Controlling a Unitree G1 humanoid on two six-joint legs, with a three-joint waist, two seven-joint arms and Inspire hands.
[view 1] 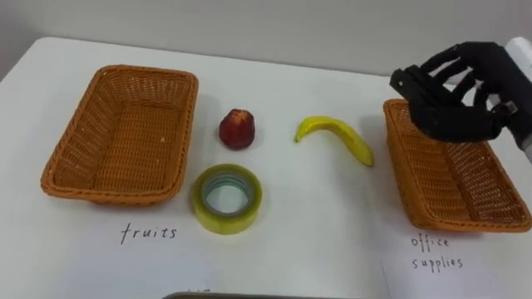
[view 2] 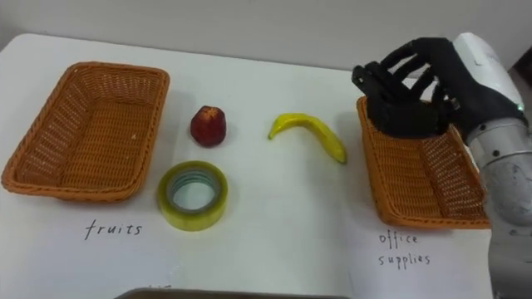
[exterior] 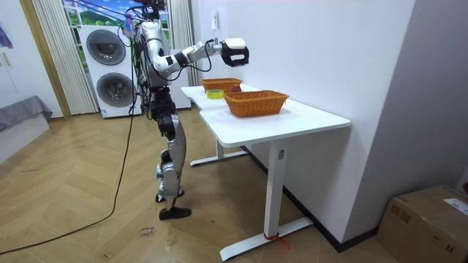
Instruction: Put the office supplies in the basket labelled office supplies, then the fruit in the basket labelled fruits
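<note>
Overhead, the right robot hand [view 1: 455, 108] hangs loosely curled, empty, above the right basket's [view 1: 449, 189] far rim; banana [view 1: 337, 136] just beside, on open bench [view 1: 320, 228].

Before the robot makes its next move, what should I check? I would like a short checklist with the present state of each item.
1. Right hand empty: ok, its loosely bent fingers hold nothing.
2. Right hand above an item: not ok, it hovers over the far left corner of the supplies basket.
3. Tape free to grasp: ok, it lies flat, apart from the apple.
4. Banana free: ok, nothing touches it.
5. Fruits basket has room: ok, empty.
6. Supplies basket has room: ok, empty.
</note>
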